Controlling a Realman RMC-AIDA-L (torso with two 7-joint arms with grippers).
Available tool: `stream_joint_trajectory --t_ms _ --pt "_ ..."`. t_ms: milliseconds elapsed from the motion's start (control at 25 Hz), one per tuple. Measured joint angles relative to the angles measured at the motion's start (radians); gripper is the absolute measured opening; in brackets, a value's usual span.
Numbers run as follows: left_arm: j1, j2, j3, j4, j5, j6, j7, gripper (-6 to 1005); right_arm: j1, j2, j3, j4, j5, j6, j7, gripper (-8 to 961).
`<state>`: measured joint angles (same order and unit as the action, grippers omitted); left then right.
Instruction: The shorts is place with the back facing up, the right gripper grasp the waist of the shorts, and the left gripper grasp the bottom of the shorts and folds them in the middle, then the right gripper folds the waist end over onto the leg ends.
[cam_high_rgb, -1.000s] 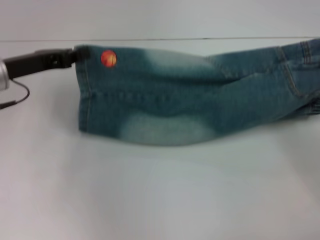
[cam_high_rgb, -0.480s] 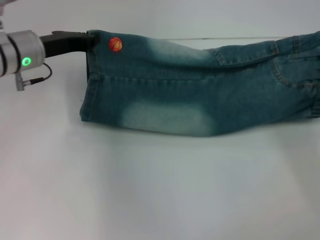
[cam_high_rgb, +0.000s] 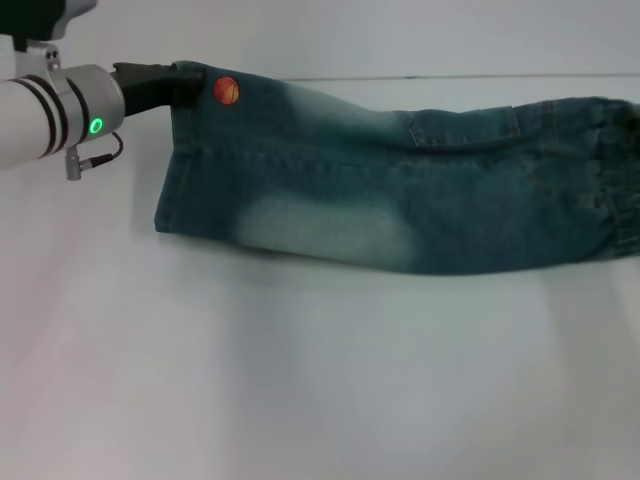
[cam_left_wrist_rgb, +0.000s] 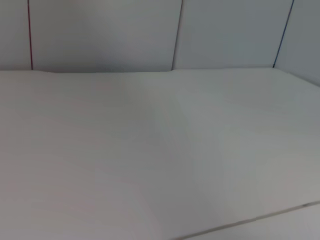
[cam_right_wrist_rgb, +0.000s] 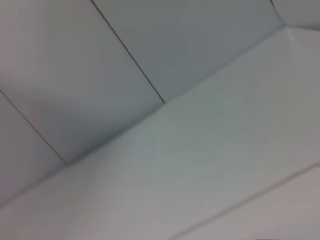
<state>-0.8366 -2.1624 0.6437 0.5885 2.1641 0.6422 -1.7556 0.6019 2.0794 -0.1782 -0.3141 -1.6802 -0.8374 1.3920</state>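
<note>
Probably lab test bench: bare white table, plain grey seamed wall panels behind.

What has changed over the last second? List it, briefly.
The left gripper, clamped on the hem corner beside the orange ball print, has shifted toward the right, showing more of its arm. The shorts slid left, and the waist came into view. They stay folded lengthwise.
</note>
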Motion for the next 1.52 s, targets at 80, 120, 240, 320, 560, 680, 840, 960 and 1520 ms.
stream_joint_trajectory --t_ms 80,120,240,320,560,680,840,960,1520 --pt "0.0 -0.001 0.023 0.003 0.0 -0.011 -0.003 57 0.008 0.003 -0.03 -0.004 -0.003 0.049 -0.003 111" --pt "0.0 -0.001 0.028 0.006 0.0 -0.009 -0.003 58 0.009 0.003 -0.04 -0.005 -0.003 0.056 -0.003 112" --pt "0.0 0.001 0.039 0.013 0.001 -0.003 -0.004 192 -0.002 0.002 -0.059 -0.009 0.0 0.056 0.0 188" --pt "0.0 0.002 0.058 0.016 0.005 -0.002 -0.005 282 -0.012 0.0 -0.061 -0.015 0.001 0.046 0.011 264" --pt "0.039 0.003 0.172 0.071 0.012 -0.002 -0.042 638 -0.065 -0.008 -0.065 -0.022 -0.003 -0.019 0.033 609" --pt "0.058 0.014 0.199 0.095 0.03 0.035 -0.081 736 -0.092 -0.01 -0.065 -0.037 -0.001 -0.054 0.05 673" --pt "0.106 0.013 0.205 0.166 0.054 0.103 -0.116 800 -0.118 -0.01 -0.066 -0.046 0.001 -0.078 0.062 758" --pt "0.133 0.016 0.201 0.207 0.057 0.214 -0.134 849 -0.133 -0.01 -0.065 -0.046 0.002 -0.09 0.062 827" --pt "0.326 -0.012 0.306 0.332 -0.243 0.345 0.009 891 -0.192 -0.003 -0.073 -0.123 -0.013 -0.136 0.064 956"
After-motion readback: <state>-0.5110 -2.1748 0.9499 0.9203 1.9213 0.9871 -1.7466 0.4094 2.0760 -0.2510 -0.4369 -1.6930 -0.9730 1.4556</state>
